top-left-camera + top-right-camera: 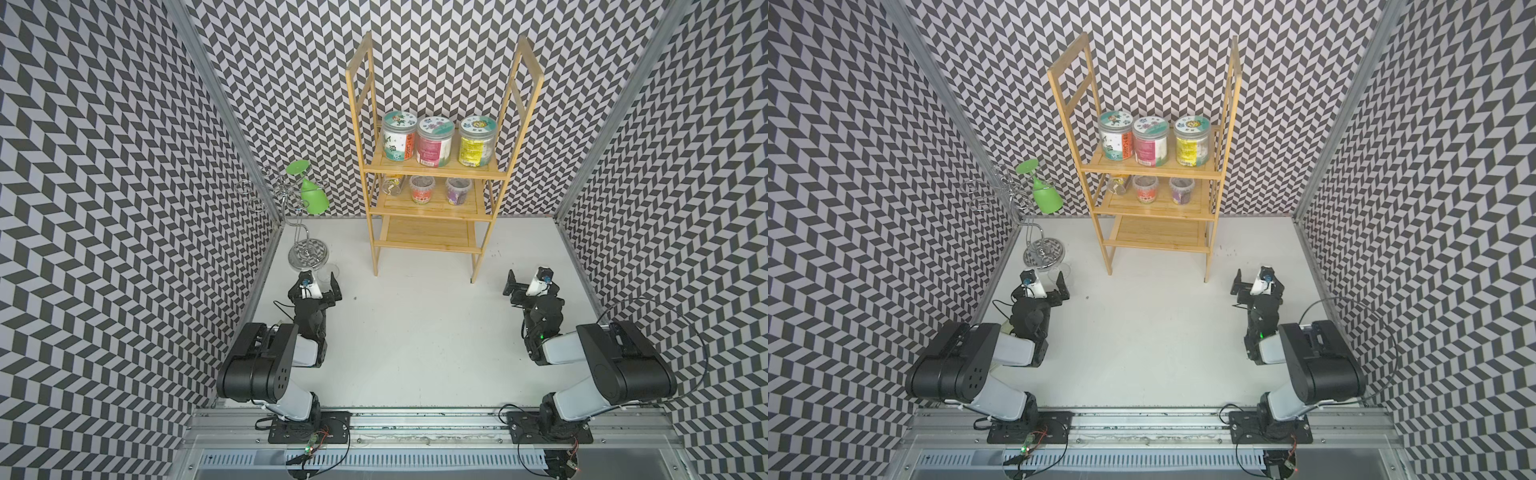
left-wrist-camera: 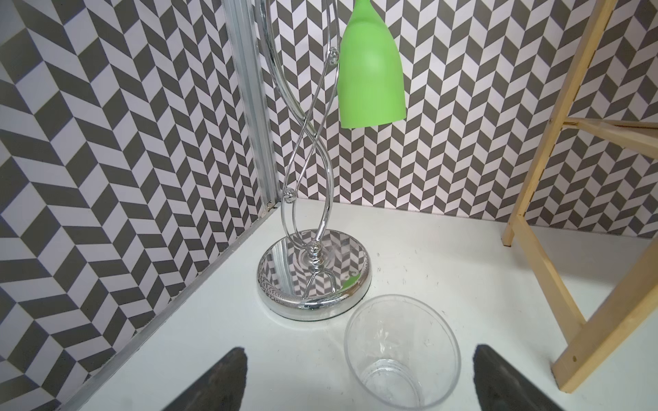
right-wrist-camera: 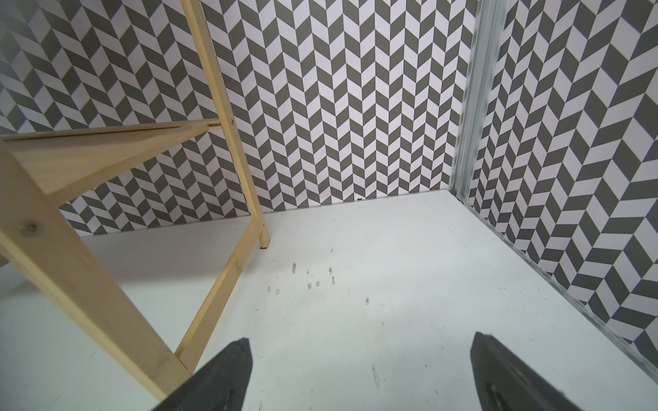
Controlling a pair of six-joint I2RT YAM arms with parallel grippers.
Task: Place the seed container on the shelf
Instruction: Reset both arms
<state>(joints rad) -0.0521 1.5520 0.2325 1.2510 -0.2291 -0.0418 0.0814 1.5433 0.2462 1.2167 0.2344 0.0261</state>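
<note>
Your left claw (image 2: 359,380) and right claw (image 3: 359,377) gape empty. The seed tubs (image 1: 422,189) already stand on the shelf (image 1: 436,173), middle tier. Swing the left carelessly and you topple the cup (image 2: 402,352) just ahead.

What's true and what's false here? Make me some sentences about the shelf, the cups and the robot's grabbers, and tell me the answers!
1. Three jars stand on the top level of the shelf. True.
2. A jar sits on the shelf's bottom tier. False: nothing sits on that tier.
3. The green glass hangs upside down on the shiny stand. True.
4. The right gripper is holding a cup. False: it is open and holds nothing.
5. A clear cup stands on the table right by the open left gripper. True.
</note>
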